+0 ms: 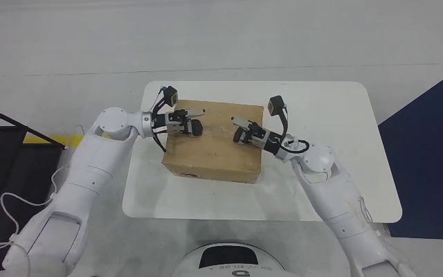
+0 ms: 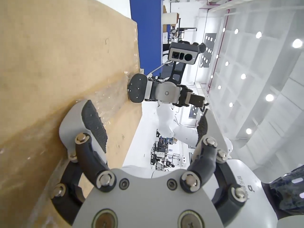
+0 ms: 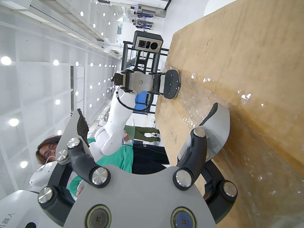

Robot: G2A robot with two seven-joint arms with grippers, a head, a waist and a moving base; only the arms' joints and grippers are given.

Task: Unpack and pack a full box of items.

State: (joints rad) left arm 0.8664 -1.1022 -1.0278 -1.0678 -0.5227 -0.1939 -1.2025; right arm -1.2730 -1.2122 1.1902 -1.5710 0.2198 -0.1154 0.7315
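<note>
Centrally, taped box (image 1: 214, 149), left pincer (image 1: 199, 118), right pincer (image 1: 237, 129) spread on it, scribbles (image 3: 207, 45) unreadable.

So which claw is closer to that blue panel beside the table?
The right gripper: it is over the cardboard box on the side toward the blue panel. The left gripper is over the opposite side.

Brown cardboard box (image 1: 211, 149), glossy clear tape (image 3: 197, 105), plain white table (image 1: 332, 124).

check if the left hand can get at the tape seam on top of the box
Likely yes: the left hand is open over the box, one finger against the tape seam, nothing between. The right hand sits farther along, apart.
</note>
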